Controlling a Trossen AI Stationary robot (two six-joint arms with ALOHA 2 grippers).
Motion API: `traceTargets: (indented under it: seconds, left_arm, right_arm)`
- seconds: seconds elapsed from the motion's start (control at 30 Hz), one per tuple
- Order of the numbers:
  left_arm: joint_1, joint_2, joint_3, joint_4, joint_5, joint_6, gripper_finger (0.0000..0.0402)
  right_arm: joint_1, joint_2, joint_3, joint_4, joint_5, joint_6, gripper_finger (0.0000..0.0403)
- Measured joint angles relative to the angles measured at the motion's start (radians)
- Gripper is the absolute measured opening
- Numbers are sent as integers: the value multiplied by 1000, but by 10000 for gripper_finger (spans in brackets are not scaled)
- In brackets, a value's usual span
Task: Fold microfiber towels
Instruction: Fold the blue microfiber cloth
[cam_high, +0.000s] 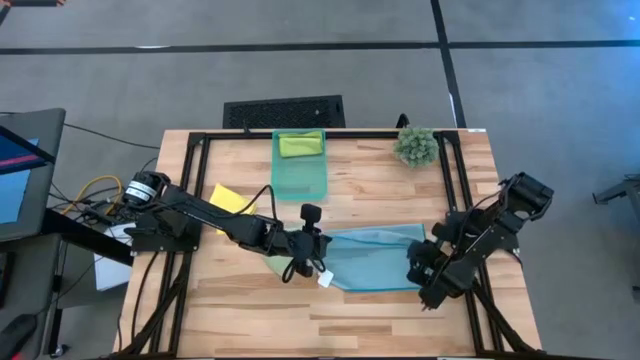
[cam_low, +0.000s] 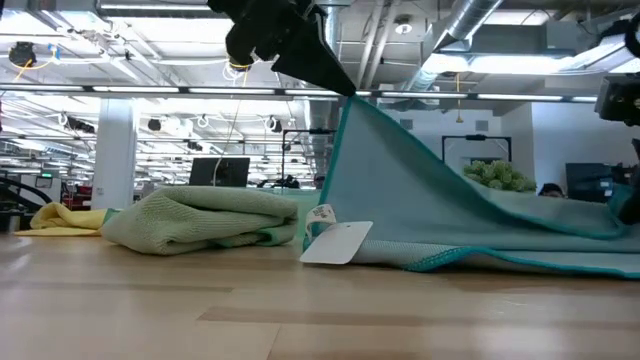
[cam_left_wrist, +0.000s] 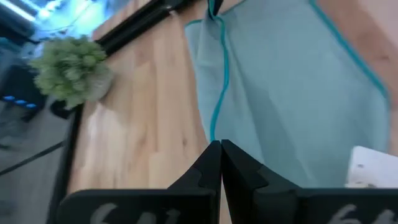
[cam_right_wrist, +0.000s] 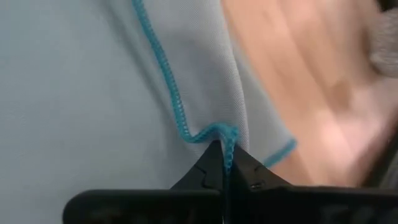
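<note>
1. Folding the light blue towel (cam_high: 375, 260), which lies on the table just in front of the teal bin (cam_high: 301, 175).
2. Left gripper (cam_high: 303, 247) pinches its bin-side corner, raised; right gripper (cam_high: 428, 268) pinches the opposite edge.
3. Next, probably: let go with the left gripper, then bring the right gripper's edge in toward the middle.

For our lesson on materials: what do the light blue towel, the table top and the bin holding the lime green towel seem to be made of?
Light blue towel: soft fine-knit cloth, probably microfiber, matte, with stitched teal edging; it drapes where lifted.
Table top: pale wood planks, smooth; grain and board seams show.
Bin: likely thin plastic, translucent teal; the wood shows through it.
Lime green towel: matte cloth, it seems.
</note>
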Motion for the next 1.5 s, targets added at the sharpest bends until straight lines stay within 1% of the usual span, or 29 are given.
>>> traceTargets:
  seconds: [0.17,0.2,0.33,0.47,0.6,0.73,0.8,0.87,0.97,1.03,1.1,1.2,1.27,1.4,1.5]
  left_arm:
    - [15,0,0,-24,130,-40,0]
    - [21,0,0,-36,141,-56,0]
    - [52,0,-6,-56,124,-121,0]
    - [88,0,-40,-30,102,-163,10]
    - [129,1,-71,-5,87,-219,46]
    - [146,1,-71,-14,22,-262,94]
    - [143,1,-60,-37,18,-263,115]
    - [129,1,-33,-66,26,-262,130]
    - [96,1,14,-121,26,-264,141]
    - [68,1,44,-146,25,-263,143]
    - [38,1,67,-153,24,-252,143]
    - [-1,1,87,-156,13,-214,144]
    - [-20,1,92,-155,-12,-194,144]
    - [-38,1,92,-157,-80,-182,144]
    - [-38,1,93,-159,-88,-182,144]
  right_arm:
    - [21,0,1,70,-8,-60,35]
    - [20,0,1,69,-11,-60,40]
    - [-1,0,1,43,-45,-60,76]
    - [-36,-22,1,-32,-95,-34,129]
    - [-54,-80,19,-85,-97,8,180]
    - [-38,-145,68,-47,-106,-15,214]
    - [-24,-170,85,13,-109,-60,223]
    - [-7,-184,90,134,-107,-155,227]
    - [12,-169,79,400,-87,-408,226]
    - [5,-124,68,584,-75,-581,222]
    - [-19,-58,66,733,-70,-741,215]
    - [-79,50,71,907,-66,-953,203]
    - [-126,122,97,949,-67,-1067,194]
    - [-204,221,180,942,-70,-1233,175]
    - [-229,271,240,923,-70,-1335,163]
